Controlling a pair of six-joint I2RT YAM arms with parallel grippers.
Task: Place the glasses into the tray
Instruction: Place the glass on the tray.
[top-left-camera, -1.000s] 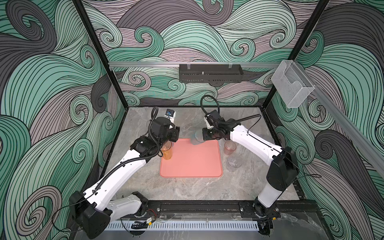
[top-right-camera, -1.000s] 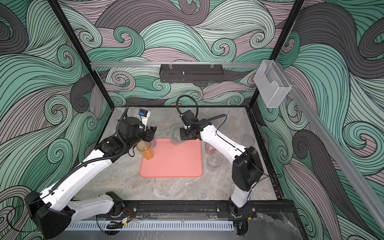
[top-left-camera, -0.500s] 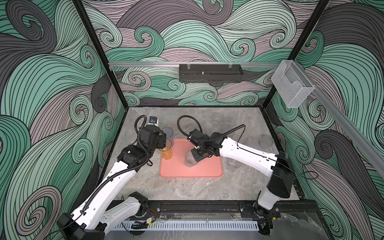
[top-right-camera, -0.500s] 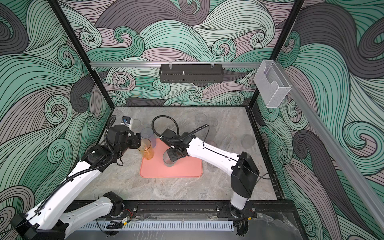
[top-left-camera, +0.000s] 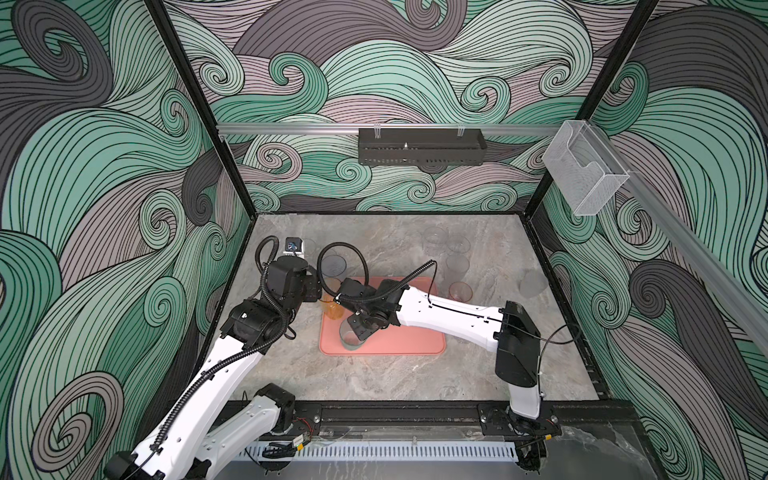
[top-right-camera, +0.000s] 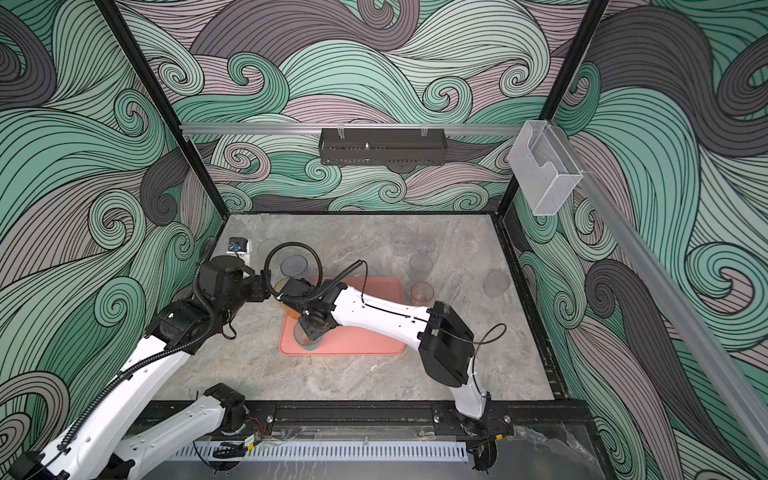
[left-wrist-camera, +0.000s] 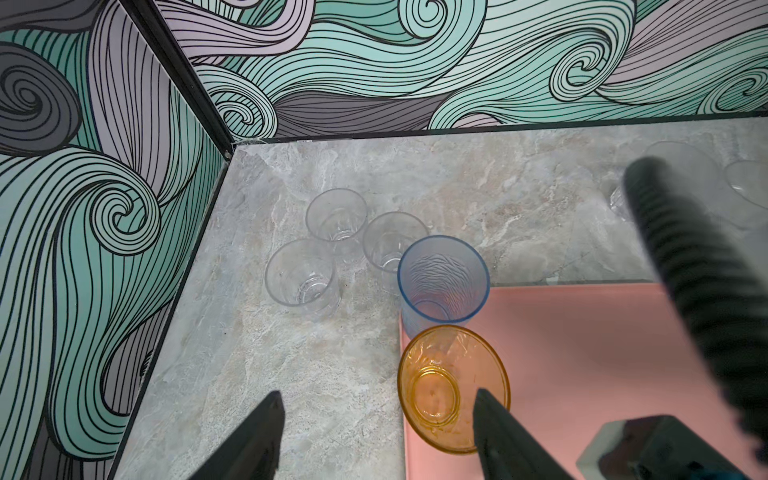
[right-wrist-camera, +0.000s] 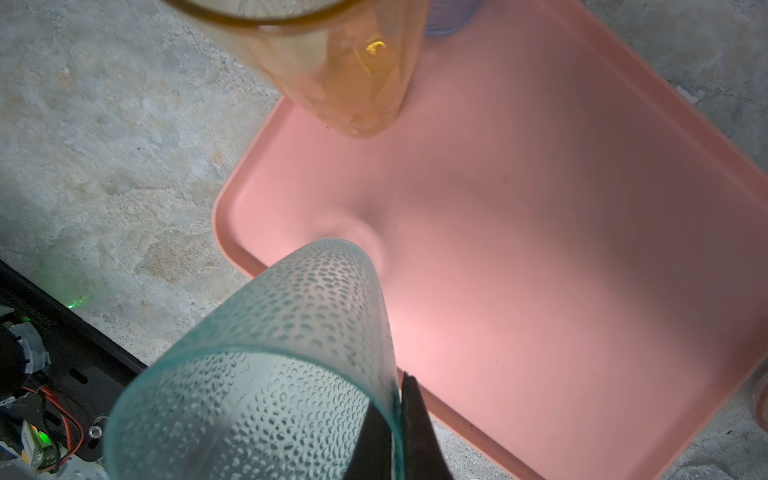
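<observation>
The salmon-pink tray (top-left-camera: 409, 338) lies mid-table. My right gripper (right-wrist-camera: 395, 399) is shut on the rim of a dimpled teal tumbler (right-wrist-camera: 291, 332), one finger inside and one outside. It holds the tumbler tilted, base low over the tray's front left corner (top-left-camera: 351, 336). An orange tumbler (left-wrist-camera: 453, 386) stands upright at the tray's left edge, and a blue-grey tumbler (left-wrist-camera: 442, 282) stands just behind it. My left gripper (left-wrist-camera: 376, 394) is open beside the orange tumbler, holding nothing.
Three clear glasses (left-wrist-camera: 336, 216) cluster on the table near the back left corner. More clear glasses (top-left-camera: 457, 249), a short pink-red tumbler (top-left-camera: 460, 291) and a greyish one (top-left-camera: 534, 282) stand right of the tray. My right arm's cable (left-wrist-camera: 706, 291) loops over the tray.
My right arm has carried the teal tumbler from behind the tray to its front left corner. My left gripper has drawn back to the left, away from the orange tumbler.
</observation>
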